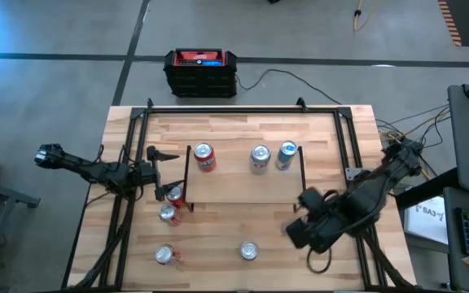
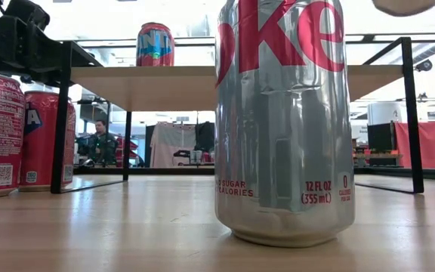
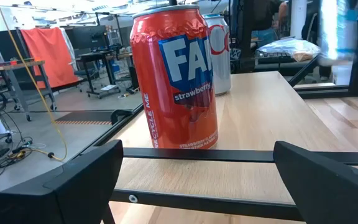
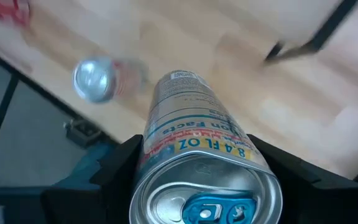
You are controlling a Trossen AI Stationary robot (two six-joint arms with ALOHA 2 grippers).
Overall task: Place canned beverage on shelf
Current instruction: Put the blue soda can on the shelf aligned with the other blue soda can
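arms: dark, jointed | left tool (image 1: pixel 163 172): black angular fingers (image 3: pixel 86 180)

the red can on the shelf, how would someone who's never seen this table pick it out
Find the shelf, the low light-wood board on thin black legs in the middle of the table. Three cans stand along its far edge, and the red strawberry Fanta can is the one at the left end, nearest the left gripper. The other two, a silver can and a blue-topped can, are not red.

I see my right gripper (image 1: pixel 301 230) beside the shelf (image 1: pixel 243 183), three cans (image 1: pixel 260 158) standing beyond it.
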